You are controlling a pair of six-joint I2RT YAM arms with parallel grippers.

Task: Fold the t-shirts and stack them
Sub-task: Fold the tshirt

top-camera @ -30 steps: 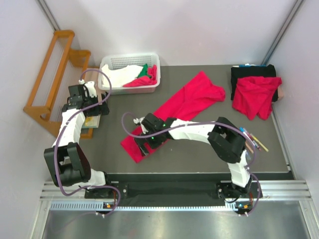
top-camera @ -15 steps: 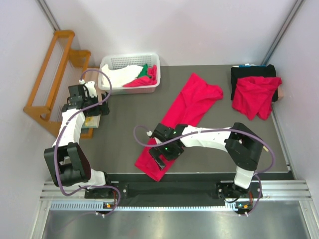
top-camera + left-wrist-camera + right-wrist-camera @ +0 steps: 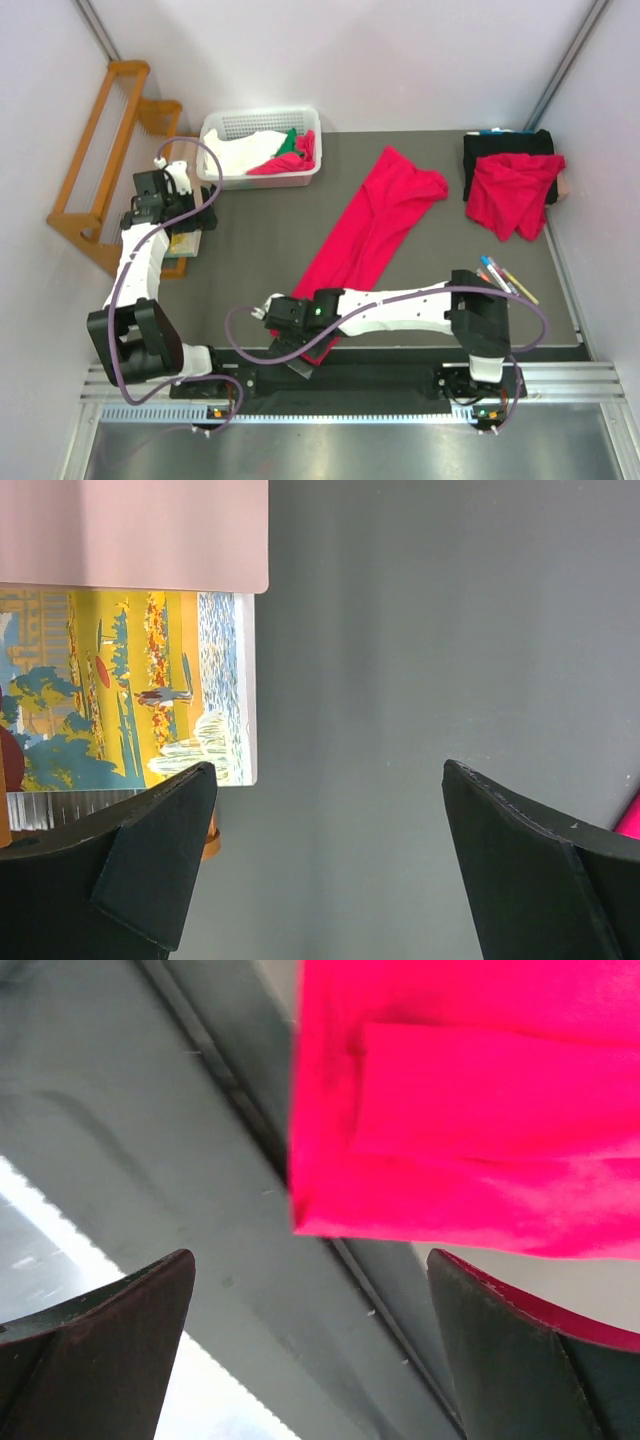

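I can read no text, label, brand or number on any of my feeds. The nearest thing to print is the flat yellow-and-blue illustrated card (image 3: 130,685) lying at the left edge of the grey worktop (image 3: 400,680). In the left wrist view it shows a painted scene of trees, water and a small figure, with no lettering I can make out. The thin coloured pens (image 3: 505,278) on the right are too small to show any markings.
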